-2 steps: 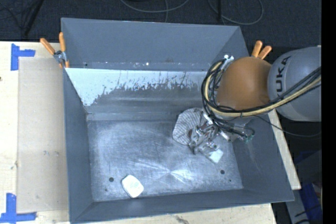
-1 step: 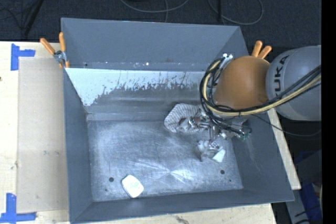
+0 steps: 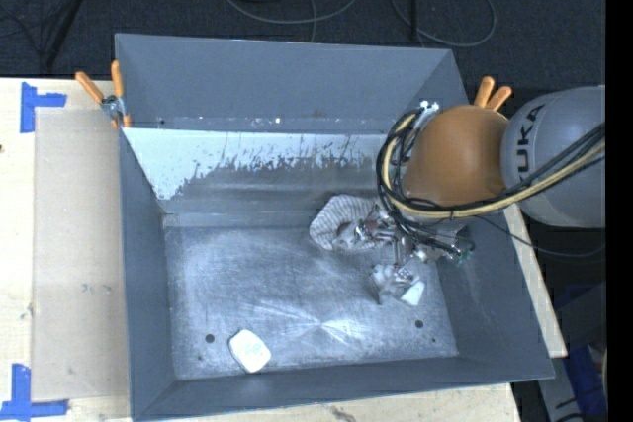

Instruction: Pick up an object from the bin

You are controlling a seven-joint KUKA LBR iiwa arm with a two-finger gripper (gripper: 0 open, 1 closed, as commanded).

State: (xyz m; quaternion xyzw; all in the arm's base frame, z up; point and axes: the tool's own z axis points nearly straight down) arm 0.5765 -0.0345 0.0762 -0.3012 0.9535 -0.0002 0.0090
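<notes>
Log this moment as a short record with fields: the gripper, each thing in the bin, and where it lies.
bin: grey metal bin
gripper: gripper low over the right part of the floor
nearest thing: crumpled grey-white cloth, just left of the gripper, toward the back
at the tip: small pale piece; held or not, cannot tell
far thing: white rounded block, front left, apart from the rest

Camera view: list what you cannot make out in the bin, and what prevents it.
Grey cloth: its right part is hidden by the gripper.
Pale bit at the gripper's tip: too blurred to identify.
White rounded thing by the bin's front wall: too small to name.
</notes>
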